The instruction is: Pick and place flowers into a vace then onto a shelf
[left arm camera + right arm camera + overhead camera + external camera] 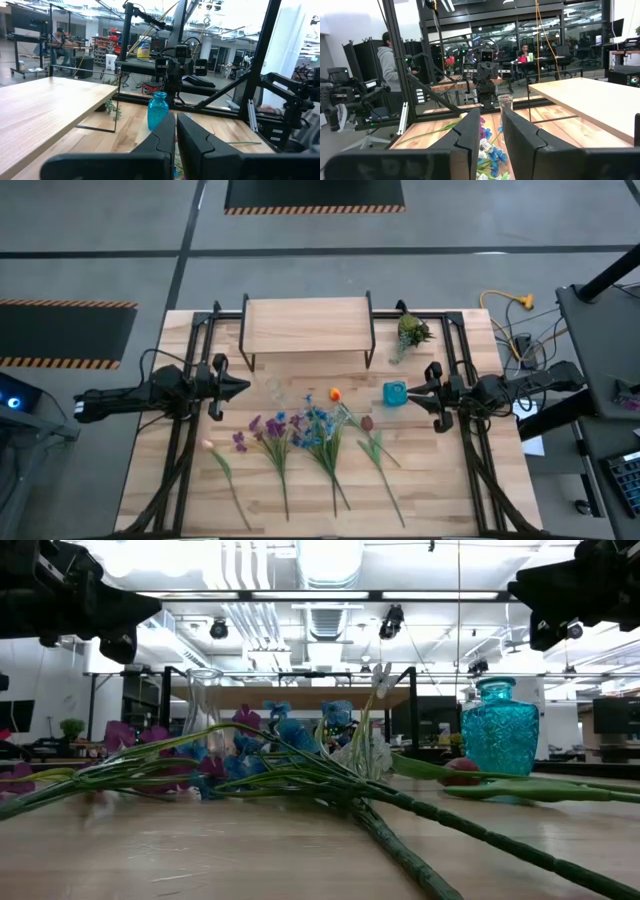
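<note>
Several long-stemmed flowers lie flat on the wooden table, blooms toward the shelf and stems toward the near edge; they also show in the low view. A blue glass vase and a clear glass vase stand upright behind them. The shelf stands at the far edge. My left gripper hovers left of the clear vase, shut and empty. My right gripper hovers just right of the blue vase, open by a narrow gap.
A short green spiky sprig stands right of the shelf. Black frame rails run along both table sides. Bare wood lies at the near corners. People are in the room beyond, a person standing and another seated.
</note>
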Controlling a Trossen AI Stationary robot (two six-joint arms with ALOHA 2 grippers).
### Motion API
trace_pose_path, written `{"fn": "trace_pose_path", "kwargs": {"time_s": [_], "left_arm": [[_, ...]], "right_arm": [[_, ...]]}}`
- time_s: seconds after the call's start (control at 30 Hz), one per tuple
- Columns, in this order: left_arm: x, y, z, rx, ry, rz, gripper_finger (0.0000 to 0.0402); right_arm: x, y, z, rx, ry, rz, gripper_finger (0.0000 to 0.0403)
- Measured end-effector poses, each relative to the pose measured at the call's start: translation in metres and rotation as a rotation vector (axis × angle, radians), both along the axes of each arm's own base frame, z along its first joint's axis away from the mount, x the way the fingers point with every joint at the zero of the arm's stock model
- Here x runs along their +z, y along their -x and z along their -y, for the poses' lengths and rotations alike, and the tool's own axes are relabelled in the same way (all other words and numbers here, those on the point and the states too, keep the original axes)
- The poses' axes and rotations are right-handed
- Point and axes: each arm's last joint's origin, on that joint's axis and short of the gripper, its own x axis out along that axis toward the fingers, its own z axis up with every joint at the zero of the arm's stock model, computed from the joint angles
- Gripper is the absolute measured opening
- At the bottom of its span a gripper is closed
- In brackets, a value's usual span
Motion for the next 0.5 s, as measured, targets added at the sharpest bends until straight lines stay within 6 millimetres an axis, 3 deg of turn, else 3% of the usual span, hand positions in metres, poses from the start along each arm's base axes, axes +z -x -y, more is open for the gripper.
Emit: {"fn": "trace_pose_path", "kwargs": {"time_s": [0.5], "left_arm": [[0.0,0.0,0.0,0.0,0.0,0.0,0.0]], "right_arm": [[0.0001,0.0,0.0,0.0,0.0,0.001,0.0074]]}}
